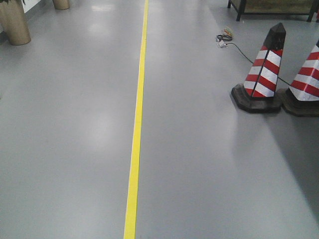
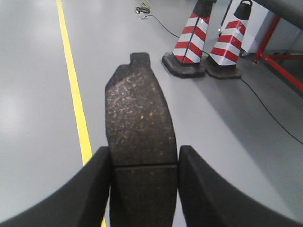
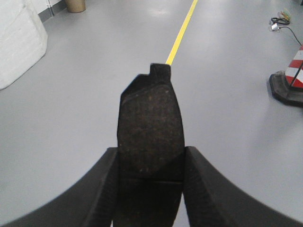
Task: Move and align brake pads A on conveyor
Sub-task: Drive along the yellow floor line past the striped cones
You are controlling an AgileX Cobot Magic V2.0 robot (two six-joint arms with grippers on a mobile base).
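Observation:
My left gripper [image 2: 144, 158] is shut on a dark grey brake pad [image 2: 138, 118], held above the grey floor with its grooved face up and its tab end pointing away. A second brake pad [image 3: 150, 123] is clamped the same way in my right gripper [image 3: 150, 158], which is shut on it. Each pad's centre groove lies level with the fingertips. A red frame leg [image 2: 279, 66] shows at the right edge of the left wrist view; the conveyor belt itself shows at the top right corner. Neither gripper shows in the front view.
A yellow floor line [image 1: 137, 119] runs straight ahead. Two red-and-white striped cones [image 1: 264, 67] stand right of it, with a black cable [image 1: 239, 50] trailing past them. A white bulky object [image 3: 19, 42] sits far left, brown cylinders [image 1: 14, 22] at the back left.

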